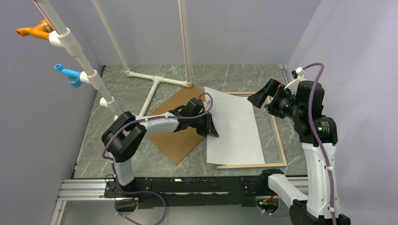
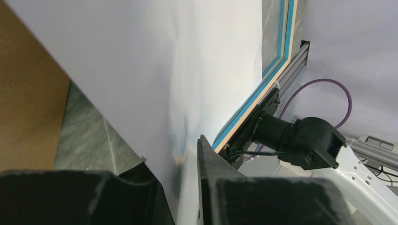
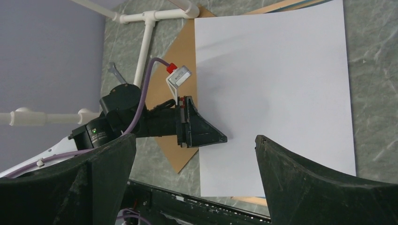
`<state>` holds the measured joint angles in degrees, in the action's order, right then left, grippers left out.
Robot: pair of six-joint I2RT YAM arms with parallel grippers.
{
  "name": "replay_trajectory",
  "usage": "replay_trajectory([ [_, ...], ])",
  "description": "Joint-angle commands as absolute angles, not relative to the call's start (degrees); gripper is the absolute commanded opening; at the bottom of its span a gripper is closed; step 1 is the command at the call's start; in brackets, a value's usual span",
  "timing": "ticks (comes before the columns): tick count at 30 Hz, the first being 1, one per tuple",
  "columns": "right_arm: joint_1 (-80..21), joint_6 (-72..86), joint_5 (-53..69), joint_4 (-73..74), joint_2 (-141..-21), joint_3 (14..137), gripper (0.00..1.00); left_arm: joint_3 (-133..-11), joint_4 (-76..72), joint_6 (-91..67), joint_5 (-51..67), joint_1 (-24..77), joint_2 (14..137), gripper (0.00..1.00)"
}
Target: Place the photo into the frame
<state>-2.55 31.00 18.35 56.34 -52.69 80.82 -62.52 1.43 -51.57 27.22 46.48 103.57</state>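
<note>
**A:** Where is the photo (image 1: 234, 124)?

**B:** It is on the table, plain white back up. It lies skewed over the frame (image 1: 280, 140) and covers most of the opening. Only the frame's right strip, its near strip and a bit of the far strip show past the sheet.

**A:** Which face of the frame is up?

**B:** From above, the light wood. The left wrist view looks along the frame's edge and catches a bright blue band beside the wood.

**A:** And the left gripper (image 1: 212, 125)?

**B:** It is at the photo's left edge, about halfway along, reaching in over the brown backing board (image 1: 176, 140). In its own camera the sheet's edge runs between the two fingers (image 2: 206, 164), one on each side. They stand only a little apart. I cannot tell whether they pinch the paper or merely bracket it.

**A:** Does the sheet lie flat there?

**B:** It bows a little near the fingers. I can't say more than that.

**A:** And the right gripper (image 1: 262, 96)?

**B:** It hangs in the air above the photo's far right corner. Its jaws are spread wide with nothing between them, and it touches neither the sheet nor the frame.

**A:** And the board?

**B:** It lies flat on the marbled table (image 1: 234, 77), left of the frame. Its right corner is tucked under the photo's far left part.
</note>
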Motion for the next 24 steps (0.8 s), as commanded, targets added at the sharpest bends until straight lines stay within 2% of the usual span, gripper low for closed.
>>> replay_trajectory([
  [1, -2.4, 30.8, 19.0, 53.7, -52.1, 80.5, 0.99, -66.0, -1.2, -53.5, 29.2, 47.2, 105.2, 0.19],
  [11, -2.3, 31.0, 18.7, 53.5, -51.8, 80.1, 0.99, -73.6, 2.2, -53.3, 28.2, 49.1, 110.0, 0.14],
  [24, -2.3, 31.4, 18.4, 53.2, -51.2, 80.0, 0.99, -81.3, 3.6, -52.8, 27.4, 51.1, 116.6, 0.14],
])
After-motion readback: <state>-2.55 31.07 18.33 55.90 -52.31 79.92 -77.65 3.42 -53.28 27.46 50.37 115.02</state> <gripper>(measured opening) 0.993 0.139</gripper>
